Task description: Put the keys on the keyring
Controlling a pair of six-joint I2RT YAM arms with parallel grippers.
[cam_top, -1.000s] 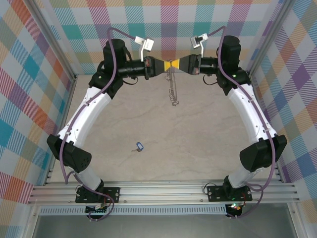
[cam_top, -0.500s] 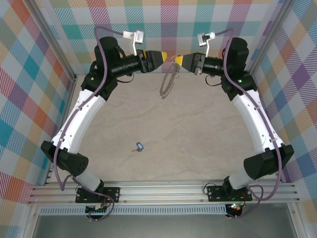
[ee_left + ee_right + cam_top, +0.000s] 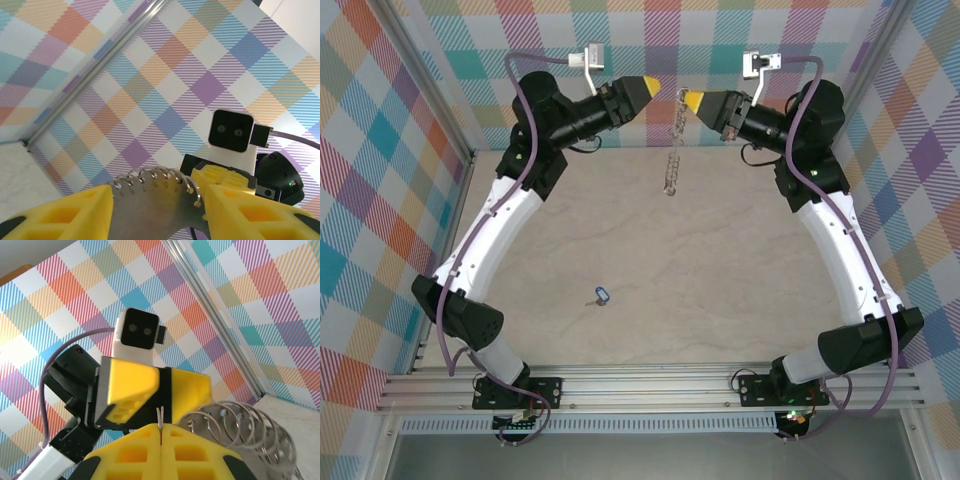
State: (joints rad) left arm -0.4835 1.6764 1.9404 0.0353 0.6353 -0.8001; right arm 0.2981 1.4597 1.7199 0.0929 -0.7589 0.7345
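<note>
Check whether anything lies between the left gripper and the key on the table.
Nothing visible does. The key lies on the near part of the table, with open space around it. The left gripper is open, raised at the far side, next to the keyring that hangs from the shut right gripper.

I see a grey metal hoop keyring (image 3: 673, 160) and a silvery blue-tagged key (image 3: 601, 296). Pastel plaid walls (image 3: 400, 150), marbled beige tabletop (image 3: 720, 280).

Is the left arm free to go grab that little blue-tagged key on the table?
Probably yes. The left gripper is open and empty, and the key lies unobstructed on the table, on that arm's side. The keyring hangs from the right gripper.
</note>
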